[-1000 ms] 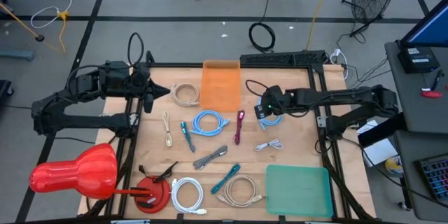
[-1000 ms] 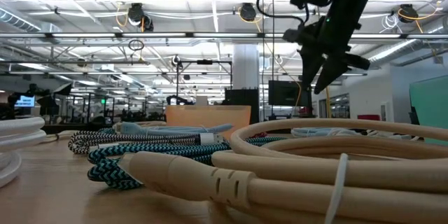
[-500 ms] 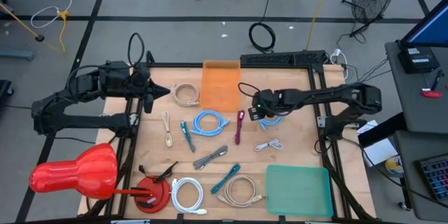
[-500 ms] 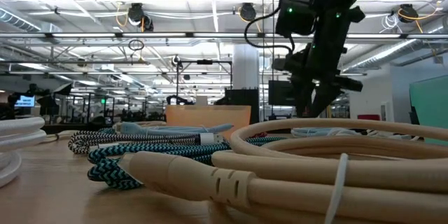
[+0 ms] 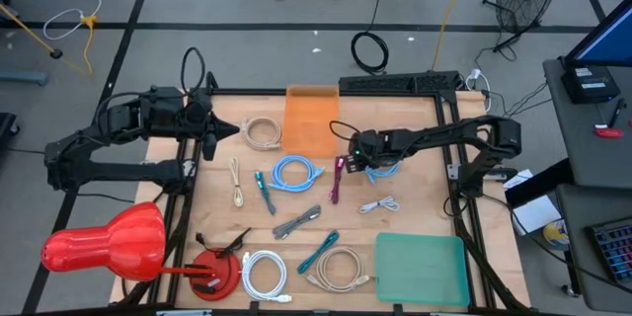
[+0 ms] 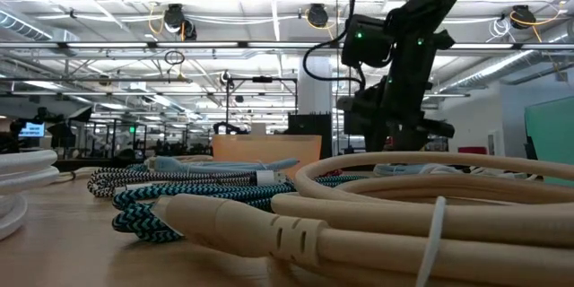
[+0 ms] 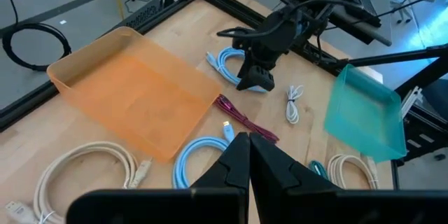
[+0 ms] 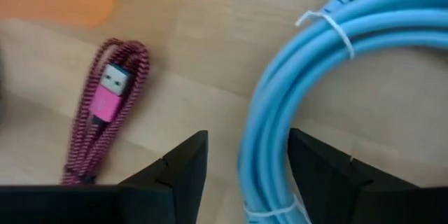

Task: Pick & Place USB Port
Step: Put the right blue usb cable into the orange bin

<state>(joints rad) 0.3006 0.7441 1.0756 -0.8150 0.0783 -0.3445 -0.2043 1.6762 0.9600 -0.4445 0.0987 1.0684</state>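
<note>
Hanging low over the table, the right gripper (image 8: 246,175) has its fingers partly open w/ nothing held, around the edge of the blue cable (image 8: 329,77). Pink cable (image 8: 105,112) lies just beside it (near the orange tray (image 5: 311,118)). Left gripper (image 7: 248,161) waits pinched shut, empty.

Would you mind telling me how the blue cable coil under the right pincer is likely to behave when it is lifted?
The blue coil would probably sag rather than hold flat, being thin looped cable. A white tie binds its strands, so it should likely lift as one bundle. The smooth jacket may slip between the open right pincer fingers.
</note>
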